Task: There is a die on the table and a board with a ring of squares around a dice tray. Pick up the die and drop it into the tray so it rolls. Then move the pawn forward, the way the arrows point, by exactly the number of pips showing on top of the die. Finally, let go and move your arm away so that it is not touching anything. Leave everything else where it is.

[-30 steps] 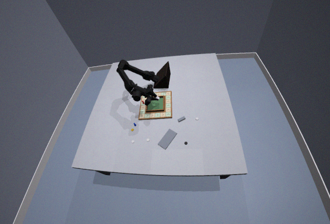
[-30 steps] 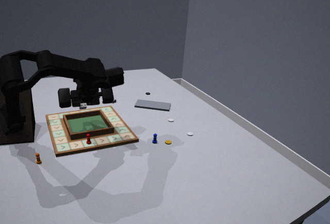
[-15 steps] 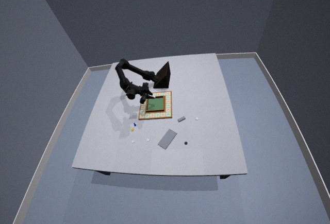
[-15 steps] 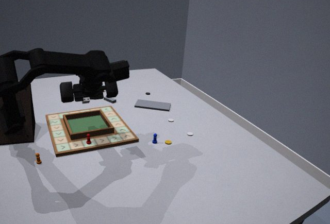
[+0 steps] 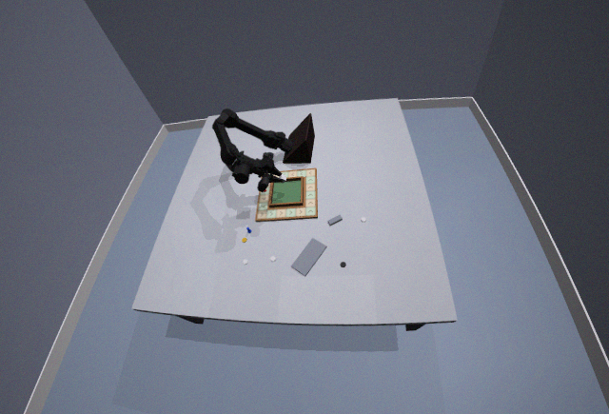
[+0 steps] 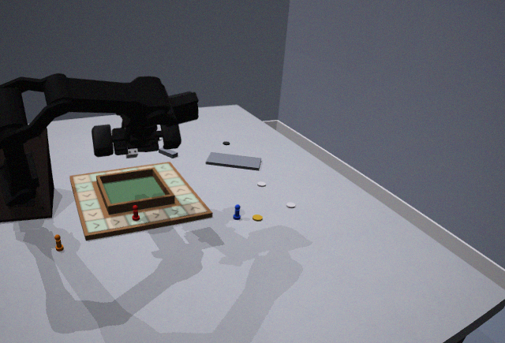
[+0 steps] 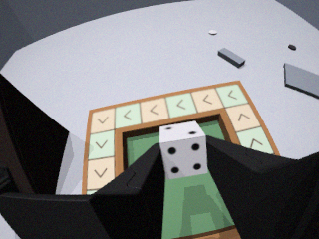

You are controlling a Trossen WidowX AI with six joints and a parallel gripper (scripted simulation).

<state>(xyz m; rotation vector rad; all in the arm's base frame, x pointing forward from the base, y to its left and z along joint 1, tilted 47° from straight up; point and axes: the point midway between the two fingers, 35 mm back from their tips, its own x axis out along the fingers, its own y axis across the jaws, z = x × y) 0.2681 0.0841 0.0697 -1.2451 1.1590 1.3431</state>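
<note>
Jaws closed on the die [image 5: 284, 177] [image 6: 131, 152] [image 7: 184, 154], one finger each side. Die is up in the air, above the board [image 5: 317, 193] [image 6: 148, 229] [image 7: 164, 96], not in the tray [image 5: 303, 190] [image 6: 140, 203] [image 7: 226, 129]. Four pips on the face toward the wrist camera, two visible on the upper face.

Arm [image 5: 225, 146] [image 6: 93, 92] pose: elbow bent, forearm near level in the exterior view, reaching out over the board. Wrist tilted, so the fingers slant rather than point straight down; in the exterior view they aim away from the camera. No arm contact with the board that I can see.

Red pawn [image 5: 265, 189] [image 6: 136, 213] upright on a green square of the board, third along from the corner nearest the orange pawn [image 6: 58, 243]. Arrows on that side point toward the blue pawn [image 5: 248, 229] [image 6: 237, 212].

Orange and blue pawns both stand off the board, on the bench [image 5: 393, 282] [image 6: 367, 274] [image 7: 150, 50]. Yellow disc [image 5: 244, 240] [image 6: 257, 217] just beside blue. Slab [image 5: 309, 256] [image 6: 233, 161] [image 7: 303, 81] and small bar [image 5: 335, 220] [image 6: 167, 152] [image 7: 231, 58] lie flat, apart from the board.
</note>
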